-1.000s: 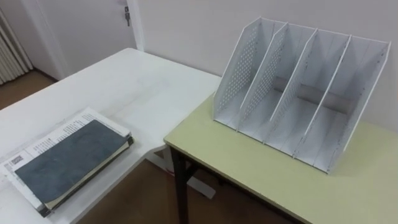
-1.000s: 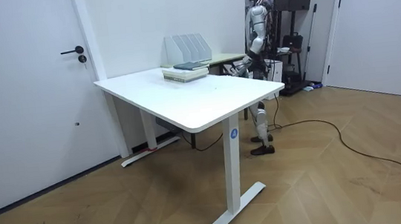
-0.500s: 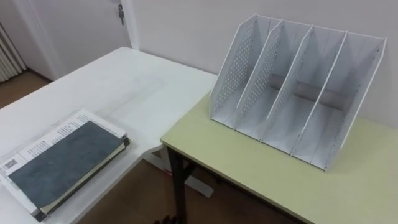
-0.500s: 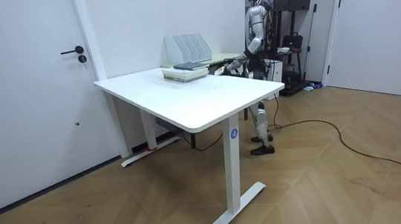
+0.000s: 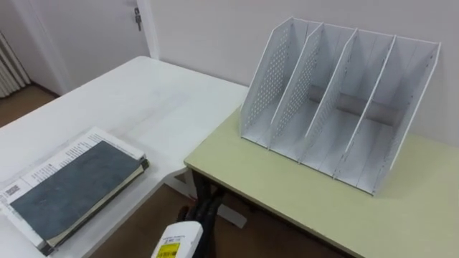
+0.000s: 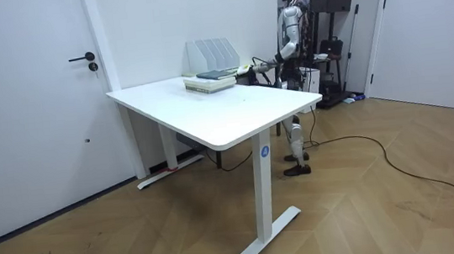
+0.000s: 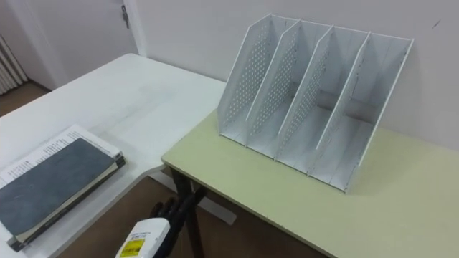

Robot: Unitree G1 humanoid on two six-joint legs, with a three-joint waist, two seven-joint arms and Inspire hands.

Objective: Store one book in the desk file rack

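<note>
The left hand (image 5: 190, 226) hangs at the gap between the two tables, its fingers loosely straight and holding nothing. At its 10 o'clock, the dark book (image 5: 75, 188) lies flat on a white printed volume (image 5: 54, 166) on the white table (image 5: 143, 100). At 1 o'clock, the file rack (image 5: 337, 107) stands on the green desk (image 5: 287, 193).

book (image 5: 75, 188) on white table (image 5: 143, 100), left | file rack (image 5: 337, 100) on desk (image 5: 287, 193), right, near wall | left hand (image 5: 197, 218) low between tables

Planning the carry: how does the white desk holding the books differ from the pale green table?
The white desk holds a flat stack of books; the pale green table holds an upright, empty white perforated file rack. The desk's legs are white, the table's dark. Both are flat-topped.
</note>
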